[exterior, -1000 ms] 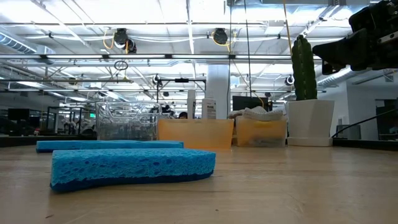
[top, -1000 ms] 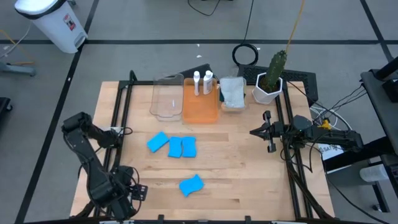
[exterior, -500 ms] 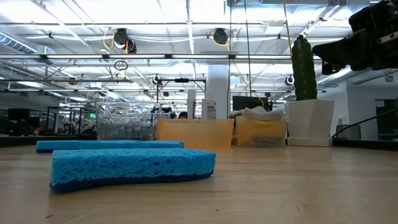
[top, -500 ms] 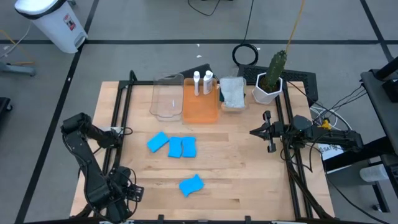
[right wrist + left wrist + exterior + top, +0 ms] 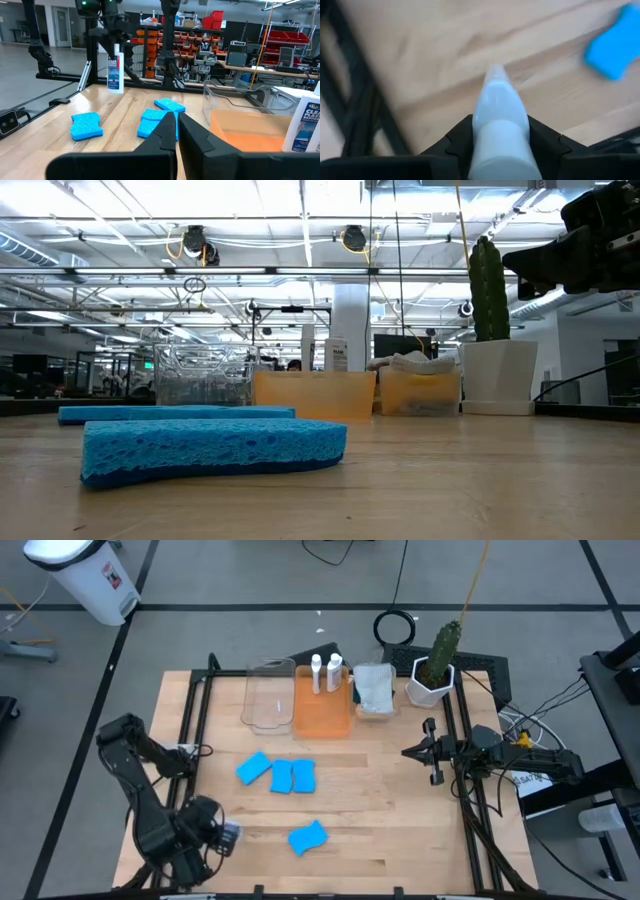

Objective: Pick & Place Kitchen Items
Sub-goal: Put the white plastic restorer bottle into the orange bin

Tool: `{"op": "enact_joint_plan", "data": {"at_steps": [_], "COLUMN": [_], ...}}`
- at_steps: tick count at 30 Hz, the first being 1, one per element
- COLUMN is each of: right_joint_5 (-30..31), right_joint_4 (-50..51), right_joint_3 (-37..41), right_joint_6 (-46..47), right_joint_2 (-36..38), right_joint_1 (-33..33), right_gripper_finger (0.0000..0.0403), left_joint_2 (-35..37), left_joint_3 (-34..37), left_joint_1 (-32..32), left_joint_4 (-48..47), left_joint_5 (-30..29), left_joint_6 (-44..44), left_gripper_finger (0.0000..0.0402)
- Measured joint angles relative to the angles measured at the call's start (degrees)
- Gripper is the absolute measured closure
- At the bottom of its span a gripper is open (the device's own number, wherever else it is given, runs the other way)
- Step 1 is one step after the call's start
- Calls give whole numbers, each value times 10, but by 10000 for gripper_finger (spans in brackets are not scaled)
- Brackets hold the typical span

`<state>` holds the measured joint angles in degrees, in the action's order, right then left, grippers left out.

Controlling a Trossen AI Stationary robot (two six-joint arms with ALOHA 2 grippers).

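The small white labelled bottle (image 5: 115,68) stood upright near the wooden table's (image 5: 400,810) front-left corner, clamped in the left gripper (image 5: 222,837). A bright blue sponge (image 5: 307,837) lay just beside it; the right gripper (image 5: 430,752), closed and empty, hung at the right edge.

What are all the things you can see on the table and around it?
small bright blue sponges: four, blue, three mid-table, one nearer the front.
small white labelled bottles: three, white, two at the orange bin's far end, one in the left gripper.
clear rectangular bin: one, see-through, back left.
orange rectangular bin: one, orange, beside it.
folded pale cloths: a pile, greyish, in a small bin by the cactus.
cactus in a white pot: one, green, back right.
left gripper: front left, shut on a bottle.
right gripper: right side, shut, empty.
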<state>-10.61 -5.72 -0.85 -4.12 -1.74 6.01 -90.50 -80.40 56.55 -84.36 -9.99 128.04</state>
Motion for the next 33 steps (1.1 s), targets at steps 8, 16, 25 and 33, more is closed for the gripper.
{"op": "enact_joint_plan", "data": {"at_steps": [8,16,25,33], "right_joint_5": [0,0,0,0], "right_joint_4": [0,0,0,0], "right_joint_3": [0,0,0,0], "right_joint_6": [0,0,0,0], "right_joint_2": [0,0,0,0], "right_joint_1": [0,0,0,0], "right_gripper_finger": [403,403,403,403], "left_joint_2": [68,143,174,91], "left_joint_3": [-1,-6,-17,-158], "left_joint_1": [-76,-218,-466,-646], "left_joint_4": [13,156,289,245], "left_joint_5": [-197,-284,-84,19], "left_joint_6": [-244,-654,-1009,-1191], "left_gripper_finger": [264,264,264,264]}}
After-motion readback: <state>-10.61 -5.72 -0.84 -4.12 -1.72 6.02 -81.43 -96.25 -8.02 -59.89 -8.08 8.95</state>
